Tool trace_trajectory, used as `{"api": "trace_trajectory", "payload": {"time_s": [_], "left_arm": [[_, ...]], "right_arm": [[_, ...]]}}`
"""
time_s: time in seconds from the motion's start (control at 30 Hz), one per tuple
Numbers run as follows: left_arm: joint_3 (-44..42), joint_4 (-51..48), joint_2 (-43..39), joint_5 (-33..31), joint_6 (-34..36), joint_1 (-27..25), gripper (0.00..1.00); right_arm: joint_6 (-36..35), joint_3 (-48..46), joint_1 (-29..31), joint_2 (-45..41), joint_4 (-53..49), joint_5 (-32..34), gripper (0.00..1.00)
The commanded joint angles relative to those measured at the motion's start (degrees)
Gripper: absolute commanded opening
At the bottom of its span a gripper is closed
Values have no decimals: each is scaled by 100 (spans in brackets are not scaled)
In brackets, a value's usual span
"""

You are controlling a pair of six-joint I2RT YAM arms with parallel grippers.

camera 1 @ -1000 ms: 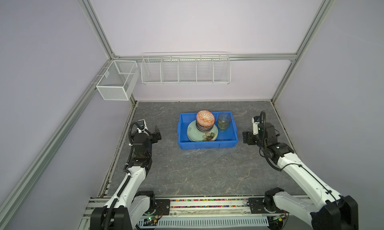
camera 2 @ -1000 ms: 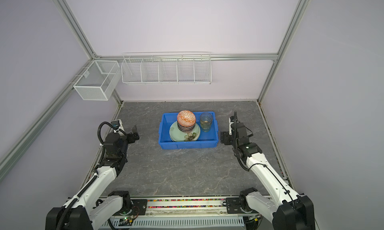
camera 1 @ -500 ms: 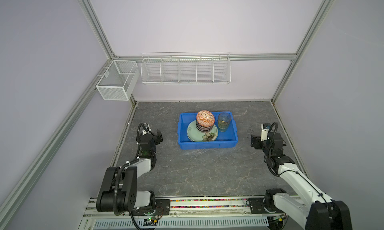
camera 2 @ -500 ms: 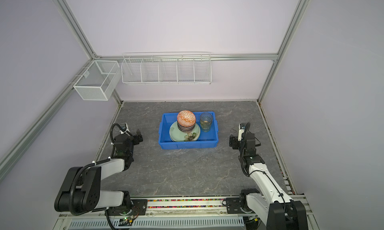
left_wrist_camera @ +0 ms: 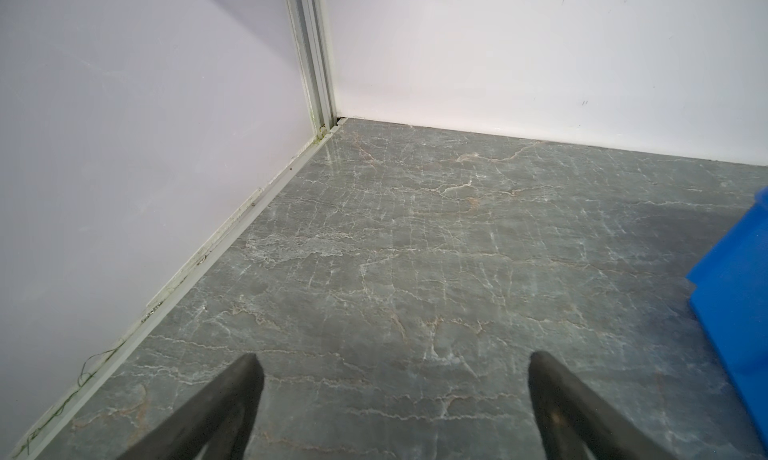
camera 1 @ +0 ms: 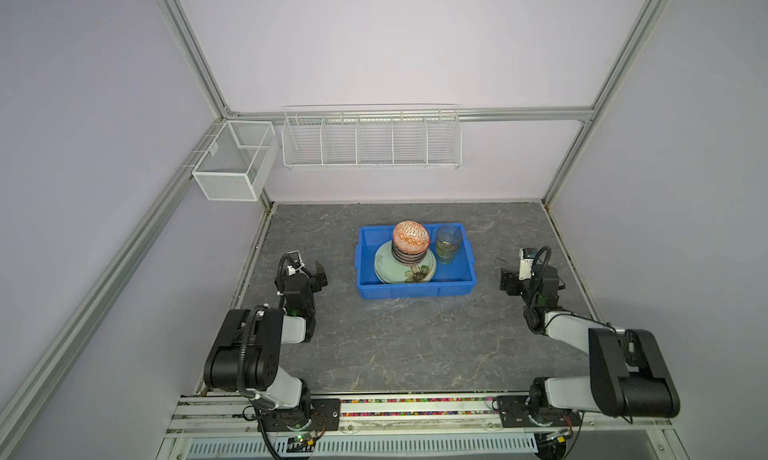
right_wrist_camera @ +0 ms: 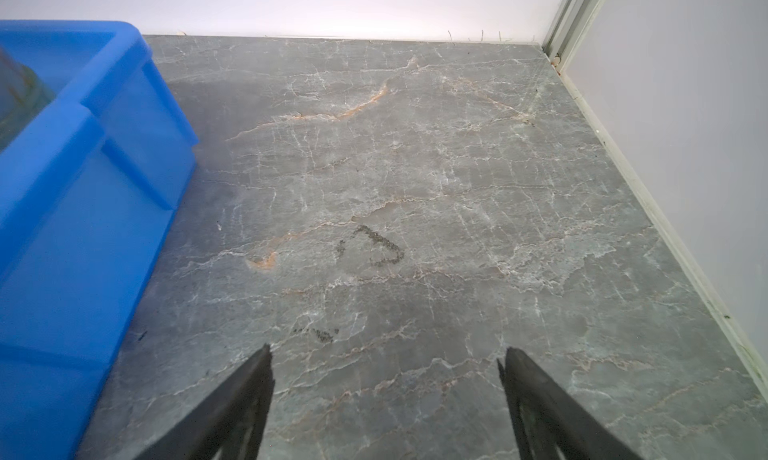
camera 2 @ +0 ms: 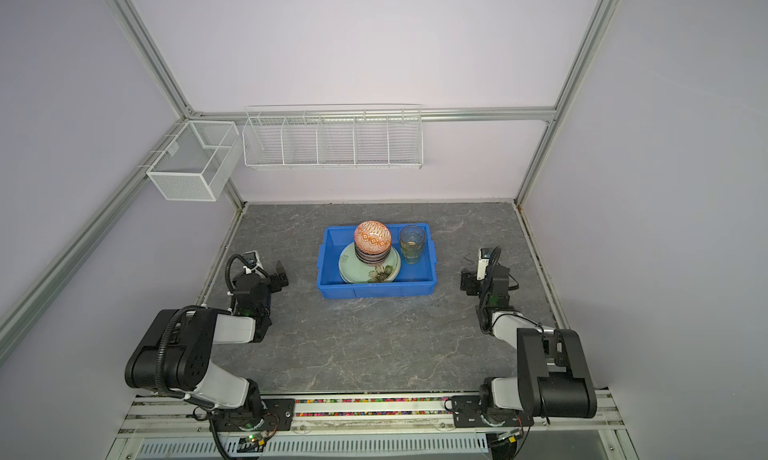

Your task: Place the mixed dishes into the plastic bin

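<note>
Over the last second both arms have drawn back from the plastic bin (camera 1: 415,291) and folded down low. The left gripper (camera 1: 319,272) now sits near the table's left edge and the right gripper (camera 1: 508,282) near its right edge, each well apart from the bin's end walls. In the left wrist view the jaws stand wide apart with only bare table (left_wrist_camera: 415,250) between them. The right wrist view shows the same: jaws spread, nothing held. What lies in the bin has not shifted meanwhile.

The bin stands about midway between the table's left and right edges, somewhat nearer the far edge. Inside it, in both top views, a pale green plate (camera 1: 388,269) with a flower lies flat on top of what looks like a stack of plates. On it rises a pile of patterned bowls (camera 1: 410,238), the top one orange, and whether that one is turned over I cannot tell. The glass cups (camera 1: 448,249) stand upright toward the bin's right end, apparently nested.

No dish shows on the table outside the bin. With both grippers empty and pulled away, the task looks finished and the retreat reads as a return to rest. The bowl pile reaches above the rim, so a knock to the bin could topple it.
</note>
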Motion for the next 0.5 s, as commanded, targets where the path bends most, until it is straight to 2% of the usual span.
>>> {"api": "trace_trajectory", "payload": {"time_s": [0.0, 0.1, 0.17, 0.3, 0.37, 0.47], "left_arm": [[249, -120, 21, 12, 44, -21, 99], [276, -143, 32, -4, 40, -21, 99], [293, -176, 34, -5, 32, -21, 99], [334, -253, 31, -31, 9, -16, 99], [332, -253, 35, -31, 5, -21, 99], [343, -313, 18, 360, 134, -12, 99]], "right_arm": [[-107, 17, -20, 447, 974, -273, 88], [-92, -215, -23, 825, 1805, -209, 88], [-110, -157, -19, 732, 1529, -271, 88], [-114, -159, -21, 758, 1566, -327, 88], [-248, -259, -10, 747, 1758, -556, 88], [-317, -332, 4, 752, 1895, -696, 88]]}}
